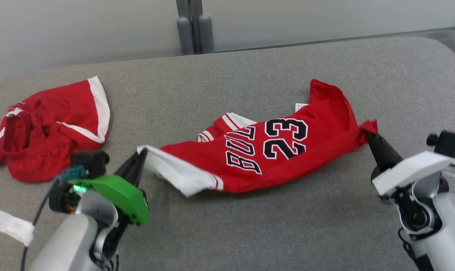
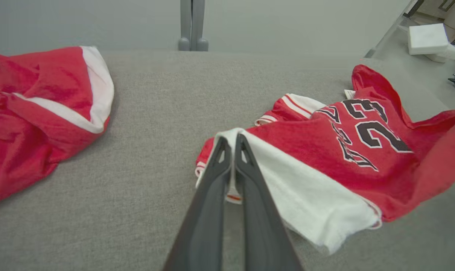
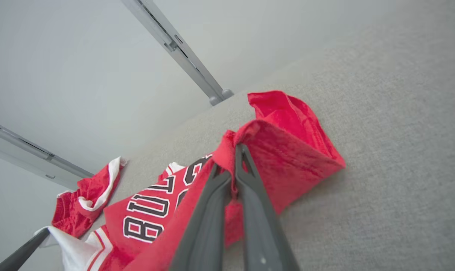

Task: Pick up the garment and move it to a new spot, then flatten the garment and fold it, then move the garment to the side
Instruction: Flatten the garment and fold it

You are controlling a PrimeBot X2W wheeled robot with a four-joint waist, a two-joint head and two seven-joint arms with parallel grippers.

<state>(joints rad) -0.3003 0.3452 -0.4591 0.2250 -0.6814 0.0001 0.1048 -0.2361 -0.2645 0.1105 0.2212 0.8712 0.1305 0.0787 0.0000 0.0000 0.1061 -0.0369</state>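
The garment [image 1: 280, 154] is a red jersey with black "BULLS 23" lettering and a white inner side, stretched across the middle of the grey table [image 1: 250, 226]. My left gripper [image 1: 142, 152] is shut on its white left corner, and the left wrist view has the fingers [image 2: 233, 148] pinching that white edge of the garment [image 2: 325, 162]. My right gripper [image 1: 366, 133] is shut on the red right corner. In the right wrist view the gripper [image 3: 238, 150] clamps bunched red cloth of the garment [image 3: 287, 150], and the fabric sags between both grips.
A second red garment with white trim [image 1: 46, 128] lies crumpled at the table's left. A grey post [image 1: 193, 30] stands behind the far edge. A white box [image 2: 426, 37] sits on a surface off to the right.
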